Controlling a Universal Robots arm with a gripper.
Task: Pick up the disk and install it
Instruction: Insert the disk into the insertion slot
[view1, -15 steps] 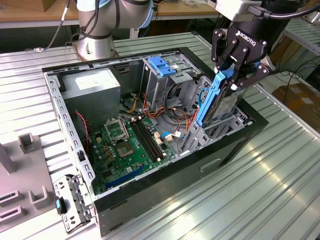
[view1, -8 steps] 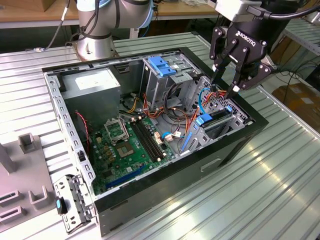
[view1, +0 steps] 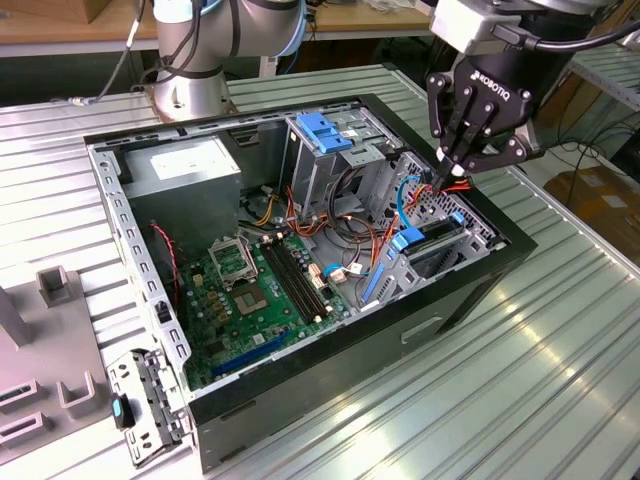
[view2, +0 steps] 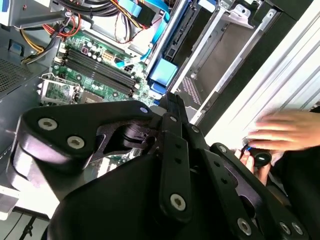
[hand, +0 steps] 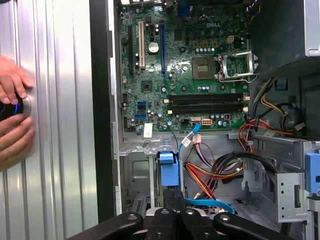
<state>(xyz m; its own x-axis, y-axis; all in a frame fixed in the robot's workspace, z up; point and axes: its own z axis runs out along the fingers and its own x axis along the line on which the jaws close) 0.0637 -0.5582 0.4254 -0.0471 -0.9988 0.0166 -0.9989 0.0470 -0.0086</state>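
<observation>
The disk (view1: 432, 238) lies on edge in the lower drive bay at the exterior view's right end of the open computer case (view1: 330, 345), a dark slab with bright blue plastic at its ends. Its blue end tab (hand: 167, 167) also appears in both wrist views (view2: 163, 75). My black gripper (view1: 447, 180) hangs just above the disk's far end, among red and blue cables, fingers pressed together with nothing between them. The fingertips (hand: 173, 196) point at the bay just behind the blue tab, and they close to a point (view2: 170, 100) in the second wrist view.
A metal drive cage with a blue latch (view1: 322, 130) stands at the middle rear of the case. The motherboard (view1: 255, 290) lies on the case floor. A person's hands (hand: 12, 120) rest on a black knob on the ribbed metal table (view1: 540, 370) beside the case.
</observation>
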